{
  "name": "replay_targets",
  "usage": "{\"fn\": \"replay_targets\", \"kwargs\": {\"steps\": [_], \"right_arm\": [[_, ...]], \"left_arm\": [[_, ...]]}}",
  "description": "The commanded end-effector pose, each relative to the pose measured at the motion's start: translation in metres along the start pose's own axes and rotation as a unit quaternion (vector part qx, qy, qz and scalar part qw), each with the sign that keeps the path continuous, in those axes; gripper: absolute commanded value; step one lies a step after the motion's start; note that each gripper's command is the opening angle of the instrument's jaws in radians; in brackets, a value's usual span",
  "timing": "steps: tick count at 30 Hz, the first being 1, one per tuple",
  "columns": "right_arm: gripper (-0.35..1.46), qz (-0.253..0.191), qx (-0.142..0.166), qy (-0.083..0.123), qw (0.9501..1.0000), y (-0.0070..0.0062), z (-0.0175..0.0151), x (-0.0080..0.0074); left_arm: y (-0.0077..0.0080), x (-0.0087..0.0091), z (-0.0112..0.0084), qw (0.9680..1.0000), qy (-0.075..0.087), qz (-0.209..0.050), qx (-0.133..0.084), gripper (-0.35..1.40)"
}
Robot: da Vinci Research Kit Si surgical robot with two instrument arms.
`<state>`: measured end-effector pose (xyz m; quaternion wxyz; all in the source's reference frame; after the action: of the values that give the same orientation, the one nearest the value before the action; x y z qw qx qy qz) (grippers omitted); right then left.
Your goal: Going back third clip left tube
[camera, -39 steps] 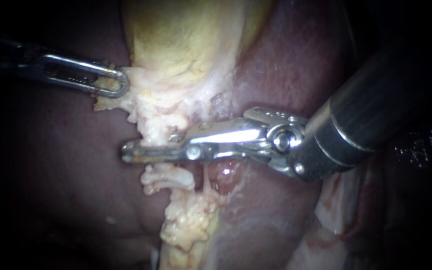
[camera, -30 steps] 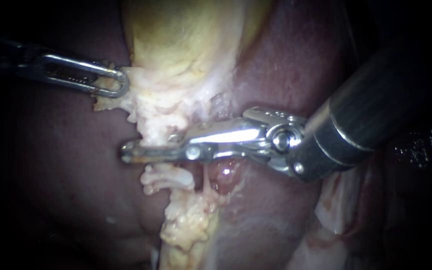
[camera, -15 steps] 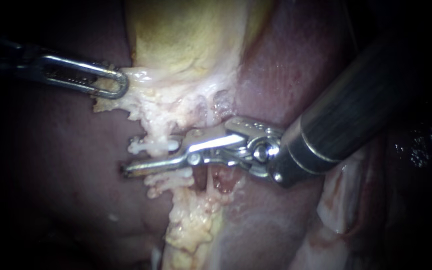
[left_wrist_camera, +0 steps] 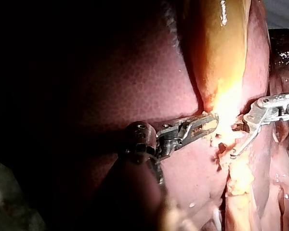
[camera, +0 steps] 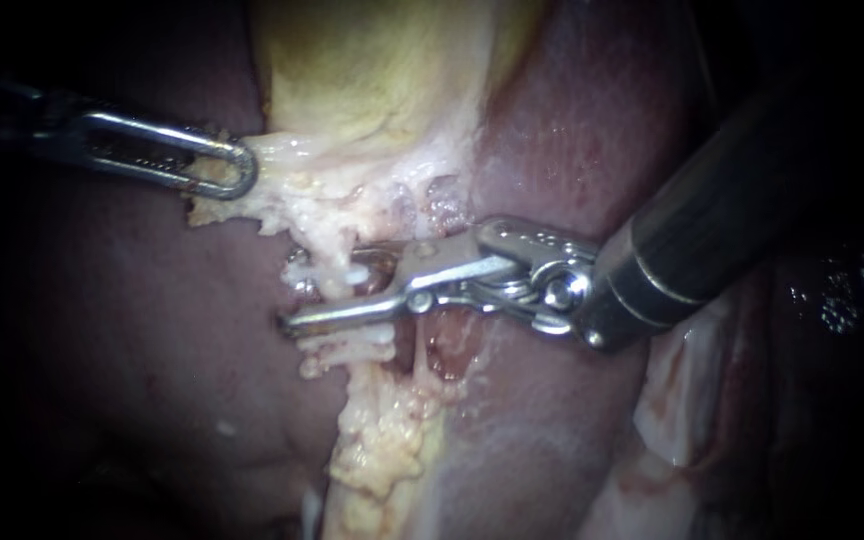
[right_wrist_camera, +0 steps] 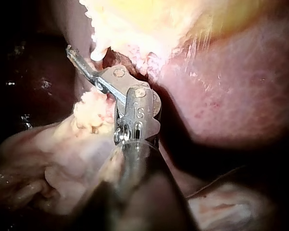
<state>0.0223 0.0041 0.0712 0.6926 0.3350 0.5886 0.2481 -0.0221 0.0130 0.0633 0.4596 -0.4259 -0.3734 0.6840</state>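
Left instrument (camera: pixel 240 170) at 10 o'clock grips the gallbladder (camera: pixel 372 90) margin; right instrument (camera: pixel 297 293), from 2 o'clock, jaws parted astride a tube (camera: pixel 335 272).

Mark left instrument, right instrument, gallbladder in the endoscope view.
left instrument (camera: pixel 240 170), endoscope view, at its tip.
right instrument (camera: pixel 302 293), endoscope view, midway between its two tips.
gallbladder (camera: pixel 372 70), endoscope view, on its yellow body.

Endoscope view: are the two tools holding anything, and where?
Left tool grips the pale tissue at its edge, just below the gallbladder. Right tool stands open, holding nothing.
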Motion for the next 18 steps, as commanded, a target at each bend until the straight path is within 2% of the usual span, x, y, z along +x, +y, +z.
{"fn": "replay_targets", "kwargs": {"steps": [1,5,14,18], "right_arm": [[0.49,0.000,0.000,0.000,1.0000,0.0000,-0.0003,0.0000],[0.49,-0.020,0.001,-0.001,0.9998,-0.0003,-0.0013,-0.0001],[0.50,-0.075,0.005,-0.008,0.9971,-0.0025,-0.0053,0.0009],[0.50,-0.094,0.000,-0.030,0.9951,-0.0033,-0.0073,0.0014]], "left_arm": [[0.0000,0.0000,0.0000,1.0000,0.000,0.000,0.000,-0.35],[0.0000,0.0000,-0.0001,1.0000,0.000,0.000,0.000,-0.35],[0.0000,0.0000,-0.0001,1.0000,0.000,0.000,0.000,-0.35],[0.0000,0.0000,-0.0001,1.0000,0.000,0.000,0.000,-0.35]]}}
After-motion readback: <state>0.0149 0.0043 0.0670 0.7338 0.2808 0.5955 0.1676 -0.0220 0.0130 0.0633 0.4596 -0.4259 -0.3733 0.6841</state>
